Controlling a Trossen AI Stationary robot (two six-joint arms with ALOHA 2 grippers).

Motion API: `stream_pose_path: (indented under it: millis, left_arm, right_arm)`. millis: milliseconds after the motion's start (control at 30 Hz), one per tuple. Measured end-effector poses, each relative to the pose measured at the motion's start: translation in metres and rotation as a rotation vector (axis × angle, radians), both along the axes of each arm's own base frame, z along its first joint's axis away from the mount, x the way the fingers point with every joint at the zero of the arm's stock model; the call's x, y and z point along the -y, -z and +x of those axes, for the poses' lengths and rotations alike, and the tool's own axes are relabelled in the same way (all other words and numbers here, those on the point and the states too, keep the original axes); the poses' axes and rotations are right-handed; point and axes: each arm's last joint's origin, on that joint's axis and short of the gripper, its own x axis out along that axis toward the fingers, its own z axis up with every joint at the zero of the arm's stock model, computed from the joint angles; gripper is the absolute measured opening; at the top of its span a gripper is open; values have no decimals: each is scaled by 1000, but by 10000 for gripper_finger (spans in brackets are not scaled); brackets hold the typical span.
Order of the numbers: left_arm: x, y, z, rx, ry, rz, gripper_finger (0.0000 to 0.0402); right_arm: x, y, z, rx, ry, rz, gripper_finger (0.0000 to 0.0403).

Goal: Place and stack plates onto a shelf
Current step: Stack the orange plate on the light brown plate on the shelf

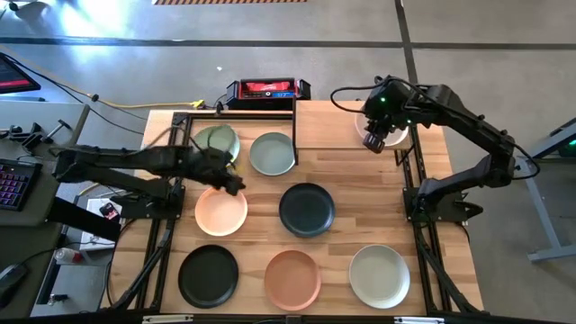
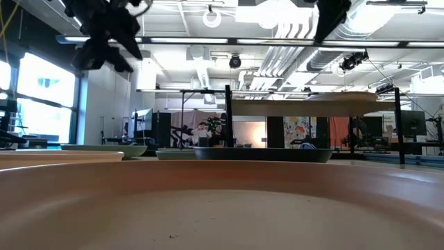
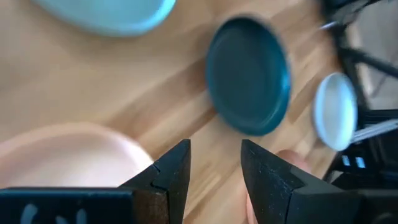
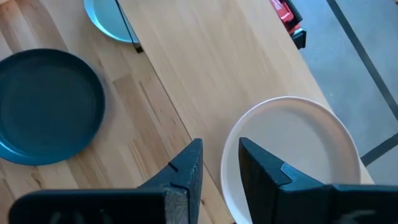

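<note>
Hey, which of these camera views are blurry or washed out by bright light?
Left wrist view: motion-smeared, the dark teal plate has soft edges. Low view: the terracotta plate filling the foreground is out of focus, and bright ceiling lights glare overhead. High view: pale glare on the floor at upper left. Right wrist view: sharp.

Overhead, table-level, perhaps blocked, two wrist views

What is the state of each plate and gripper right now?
Cream plate: flat on the shelf, under right gripper.
Pale green plate: on table.
Grey-green plate: on table.
Peach plate: on table.
Dark teal plate: on table.
Black plate: on table.
Terracotta plate: on table.
Off-white plate: on table.
Left gripper: open, empty, near peach plate.
Right gripper: above cream plate's rim.
</note>
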Motion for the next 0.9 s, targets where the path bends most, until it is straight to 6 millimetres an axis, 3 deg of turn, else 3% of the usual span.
stream_pose_path:
  millis: [333, 900]
  left_arm:
    - [24, 41, 30, -208, -49, -108, 131]
    - [40, 87, 50, -412, -65, -108, 131]
  right_arm:
    - [0, 0, 0, 5, 6, 1, 80]
    - [0, 0, 0, 6, 7, 0, 80]
